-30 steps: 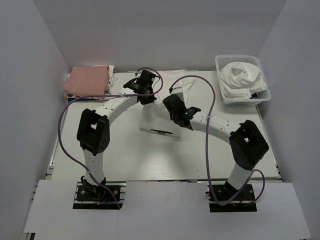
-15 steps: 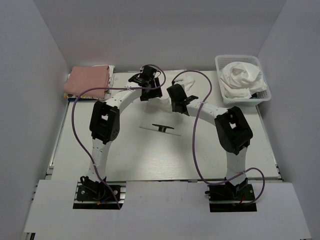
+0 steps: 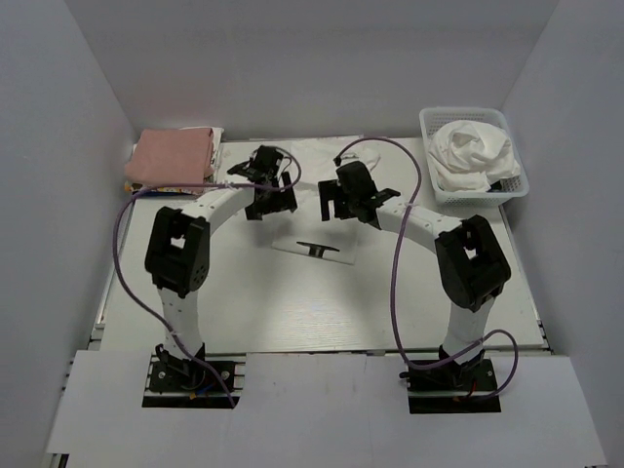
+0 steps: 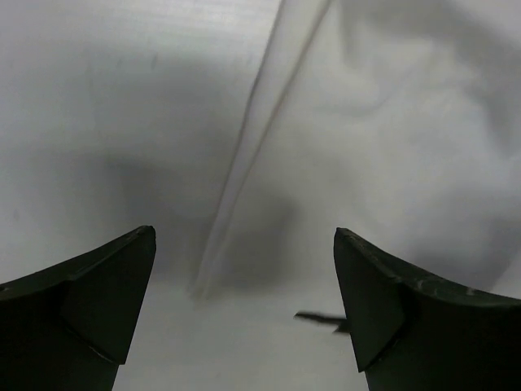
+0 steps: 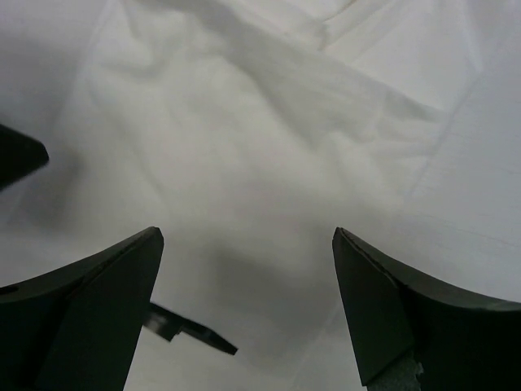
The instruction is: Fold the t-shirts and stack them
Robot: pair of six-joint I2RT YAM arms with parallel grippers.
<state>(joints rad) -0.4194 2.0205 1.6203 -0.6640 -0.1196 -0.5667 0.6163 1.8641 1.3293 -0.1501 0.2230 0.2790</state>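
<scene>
1. At the near edge of the table (image 3: 244, 307), two arm bases (image 3: 190, 375) are seen bolted side by side. Both arms are bent inward toward the middle, and a purple cable (image 3: 122, 253) is looped along each.
2. A folded white t-shirt (image 3: 317, 234) is laid flat near the middle of the table. A small dark mark (image 3: 314, 249) is seen close to its nearest edge.
3. The left gripper (image 4: 244, 236) is held over the left side of this t-shirt. Its fingers (image 4: 106, 301) are spread wide apart. In the left wrist view, the shirt's straight edge is seen running between them, with bare table on one side and cloth on the other. The cloth is not touched.
4. The right gripper (image 5: 247, 235) is held over the right side of the same t-shirt, just beside the left gripper. Its fingers (image 5: 391, 309) are also spread wide, and wrinkled white cloth is seen between them.
5. In the far right corner, a white lattice basket (image 3: 478, 198) is placed. Crumpled white t-shirts (image 3: 473, 146) are heaped inside it.
6. In the far left corner, a pink folded cloth (image 3: 175, 156) is seen lying on top of a small stack.
</scene>
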